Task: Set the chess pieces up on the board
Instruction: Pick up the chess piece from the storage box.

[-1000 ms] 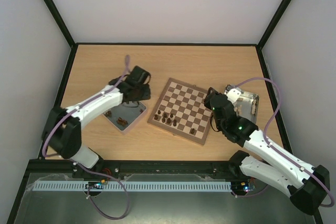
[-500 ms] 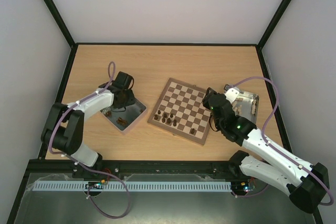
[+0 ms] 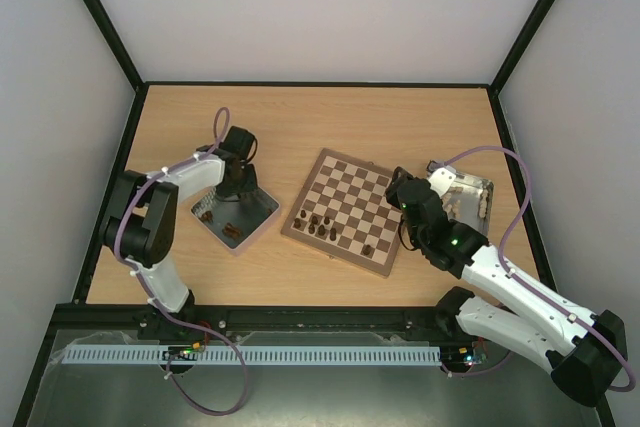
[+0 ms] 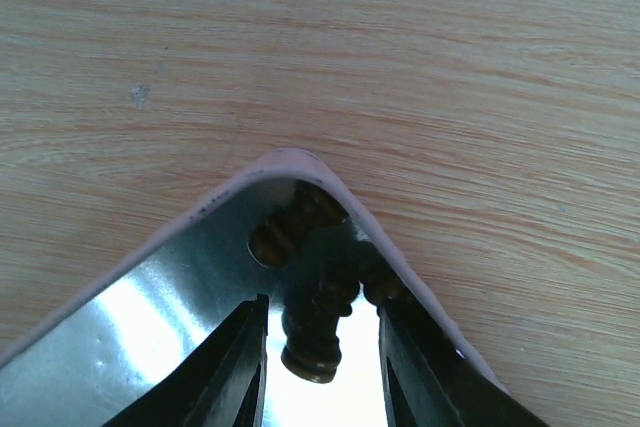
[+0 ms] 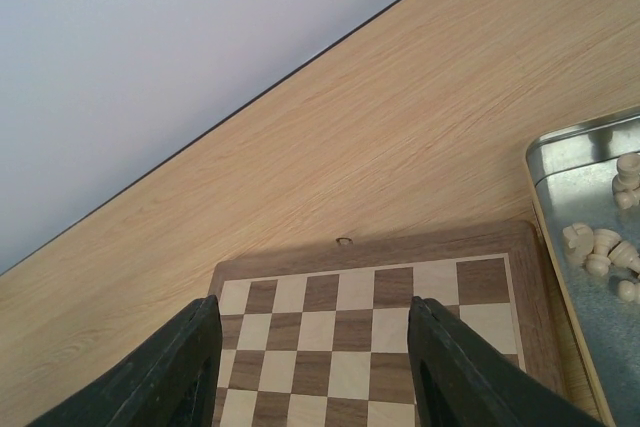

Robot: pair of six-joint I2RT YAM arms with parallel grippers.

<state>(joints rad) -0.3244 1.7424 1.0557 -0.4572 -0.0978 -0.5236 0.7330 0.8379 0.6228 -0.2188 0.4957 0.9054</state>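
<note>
The board (image 3: 356,191) lies mid-table with several dark chess pieces (image 3: 320,223) along its near edge. My left gripper (image 3: 238,179) is down in the far corner of the grey tray (image 3: 262,209). In the left wrist view it (image 4: 322,305) is open, with its fingers on either side of a dark brown chess piece (image 4: 318,332) and a gap on both sides. More pieces (image 4: 290,227) lie in the tray corner. My right gripper (image 3: 403,190) is open and empty above the board's right side, and the right wrist view (image 5: 312,317) shows bare squares (image 5: 350,332) under it.
The grey tray holds more dark pieces (image 3: 232,230) near its front. A metal tray (image 3: 484,190) with cream pieces (image 5: 600,245) stands right of the board. Black frame posts and white walls enclose the table.
My left gripper has moved left and back, from beside the board to the far corner of the grey tray, and come down there. The right arm has hardly moved.
</note>
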